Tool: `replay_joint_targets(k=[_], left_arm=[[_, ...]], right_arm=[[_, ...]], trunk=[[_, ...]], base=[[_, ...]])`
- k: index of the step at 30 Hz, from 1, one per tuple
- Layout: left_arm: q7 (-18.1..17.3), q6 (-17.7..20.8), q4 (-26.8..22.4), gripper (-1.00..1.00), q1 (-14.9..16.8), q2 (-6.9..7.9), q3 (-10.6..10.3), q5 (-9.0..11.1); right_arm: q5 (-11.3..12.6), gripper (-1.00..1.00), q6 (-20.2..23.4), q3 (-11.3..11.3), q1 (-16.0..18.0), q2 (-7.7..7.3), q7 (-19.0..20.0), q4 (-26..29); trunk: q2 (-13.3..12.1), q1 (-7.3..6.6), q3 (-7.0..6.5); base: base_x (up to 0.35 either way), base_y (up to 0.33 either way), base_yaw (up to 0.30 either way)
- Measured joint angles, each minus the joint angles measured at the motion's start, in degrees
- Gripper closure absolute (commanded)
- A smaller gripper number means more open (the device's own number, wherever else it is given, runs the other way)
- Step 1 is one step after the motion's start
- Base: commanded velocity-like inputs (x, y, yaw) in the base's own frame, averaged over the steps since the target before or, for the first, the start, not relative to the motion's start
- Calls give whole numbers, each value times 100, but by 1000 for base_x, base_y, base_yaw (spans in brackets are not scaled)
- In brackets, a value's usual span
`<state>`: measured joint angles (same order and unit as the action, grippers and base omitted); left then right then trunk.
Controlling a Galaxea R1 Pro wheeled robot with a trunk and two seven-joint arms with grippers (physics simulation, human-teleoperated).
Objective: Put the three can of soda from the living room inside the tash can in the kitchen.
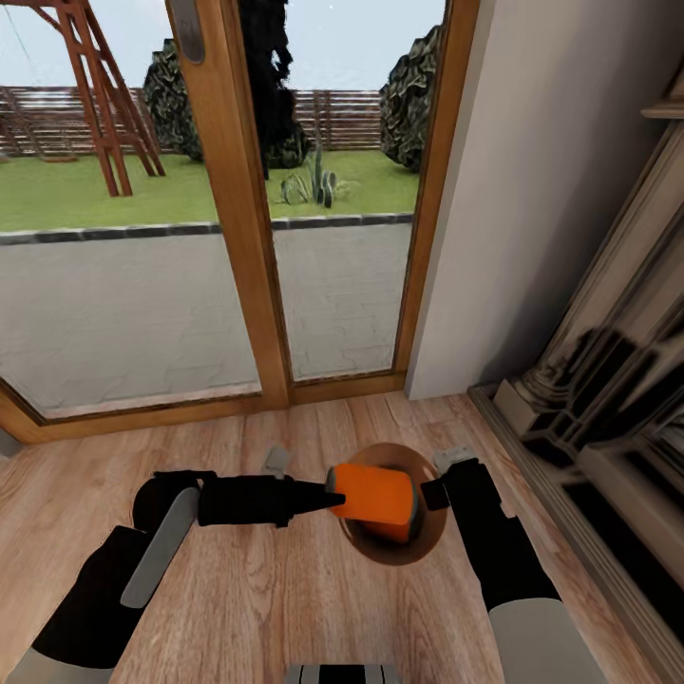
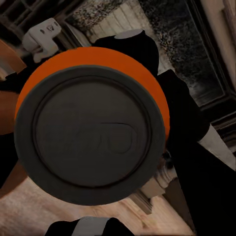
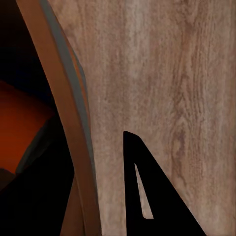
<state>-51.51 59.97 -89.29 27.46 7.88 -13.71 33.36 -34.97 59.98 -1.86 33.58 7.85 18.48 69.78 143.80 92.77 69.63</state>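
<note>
Left gripper [image 1: 323, 501] clamped on an orange soda can [image 1: 373, 503], can lying sideways, grey top [image 2: 88, 135] turned back toward the wrist. Directly beneath the can, the trash can [image 1: 432, 543], tan inside showing round the load except at the left, where the can overlaps the rim. Just off the far end of the can, the right gripper [image 1: 432, 494] at the bin's rim; probably pinching that rim [image 3: 66, 123] to carry the bin, though whether its jaws are closed is hard to make out from the wrist view, where only one dark finger [image 3: 147, 191] reads clearly against the wood floor [image 3: 172, 73].

Setting: living room, by the wooden-framed garden doors [image 1: 252, 209], stone fireplace [image 1: 608, 380] off beyond the right arm.

Step in hand, by the look of it: drop the can into the bin.

- Get the can centred over the bin's mouth, well inside the rim on every side.
- Lower a little before release, so no bounce off the wall.
- Open the jaws smoothly; no twist, no sideways flick.
- Hold the bin level and steady with the right arm throughout.
- Draw the left gripper straight back along its own axis, clear of the rim.
- Risk: a roll out over the near edge if released too high or off-centre.
</note>
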Motion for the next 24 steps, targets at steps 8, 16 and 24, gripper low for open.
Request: replay_joint_targets(k=[8, 16, 24], left_arm=[[553, 2, 0, 100, 111, -81, -113, -126], [1108, 3, 0, 100, 149, -354, -138, -474], [1339, 3, 0, 100, 154, -654, -147, -1064]], right_arm=[[-64, 100, -7, -1, 0, 5, -1, 0], [-56, 100, -6, 70, 3, 8, -1, 7], [-66, 100, -6, 105, -1, 43, -1, 23]], trunk=[[0, 0, 0], [0, 0, 0], [0, 0, 0]], base=[[0, 0, 0], [0, 0, 0], [0, 0, 0]])
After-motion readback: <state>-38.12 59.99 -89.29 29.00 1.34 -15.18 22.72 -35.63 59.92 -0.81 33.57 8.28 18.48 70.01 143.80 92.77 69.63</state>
